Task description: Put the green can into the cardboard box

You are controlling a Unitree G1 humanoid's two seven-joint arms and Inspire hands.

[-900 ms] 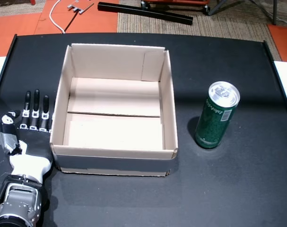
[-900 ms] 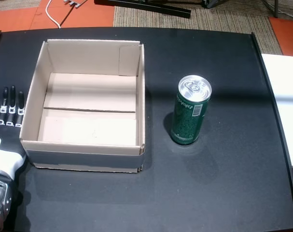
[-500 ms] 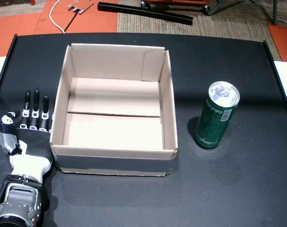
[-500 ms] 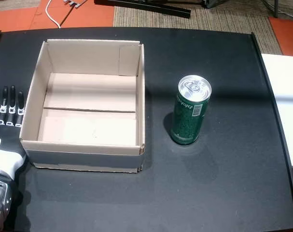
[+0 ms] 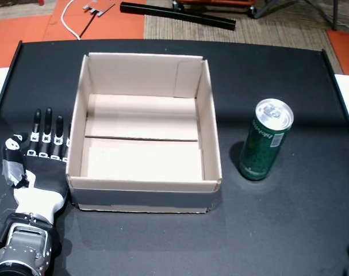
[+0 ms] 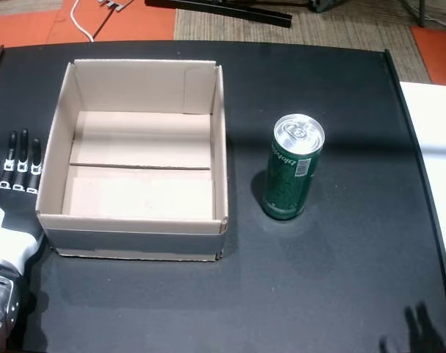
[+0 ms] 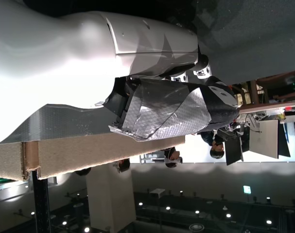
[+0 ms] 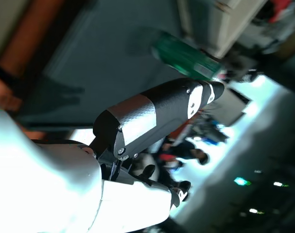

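Black matte worktop (image 5: 163, 241) fills most of both head views. Open square cardboard box (image 5: 144, 190) sits left of centre in the frame, flaps up, nothing inside; its floor shows one seam line running across. A band of grey tape runs along its near outer wall.

Tall green metal drink can with silver top (image 5: 264, 146) stands upright on the worktop at right of centre, well apart from the box's right wall and outside it. In a head view (image 6: 292, 176) the pull tab and a pale label patch on the can's side are visible.

Left robot hand (image 5: 39, 164), black fingers with white segments and a white palm shell, lies flat on the worktop at lower left of the frame, just beside the box's left wall. Fingers are straight and spread, pointing to the top of the frame, holding nothing. In the left wrist view the hand (image 7: 171, 104) shows a taped grey patch on its thumb, with the box's cardboard edge beside it.

Right robot hand (image 8: 152, 121) appears only in the right wrist view, blurred: one black digit extended, nothing seen in its grasp; the fingers are apart. The can shows there as a green smear in the upper middle.

Orange floor mats (image 5: 25, 26) and a black bar (image 5: 177, 15) lie beyond the worktop at the top of the frame.
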